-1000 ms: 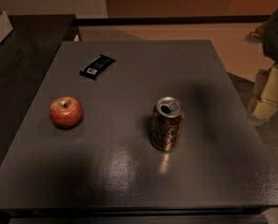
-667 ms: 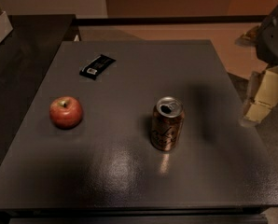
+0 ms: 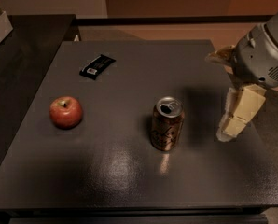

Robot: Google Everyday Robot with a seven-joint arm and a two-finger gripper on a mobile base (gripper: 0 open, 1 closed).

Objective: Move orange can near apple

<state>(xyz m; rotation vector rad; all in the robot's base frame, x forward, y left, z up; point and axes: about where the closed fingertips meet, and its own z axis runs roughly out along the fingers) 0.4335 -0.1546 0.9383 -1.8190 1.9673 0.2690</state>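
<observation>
On table (image 3: 129,185) ctr-right, orange can (image 3: 167,123) upright, top open; apple (image 3: 66,112) well left; gripper (image 3: 232,125) by right edge, state unclear.

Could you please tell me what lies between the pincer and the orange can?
Nothing: in the camera view, only bare dark table separates the pincer, hovering at the table's right edge, from the orange can.

orange can (image 3: 167,123) upright mid worktop (image 3: 129,181), apple (image 3: 66,112) well off to its left, hand (image 3: 232,122) hovering by right edge
</observation>
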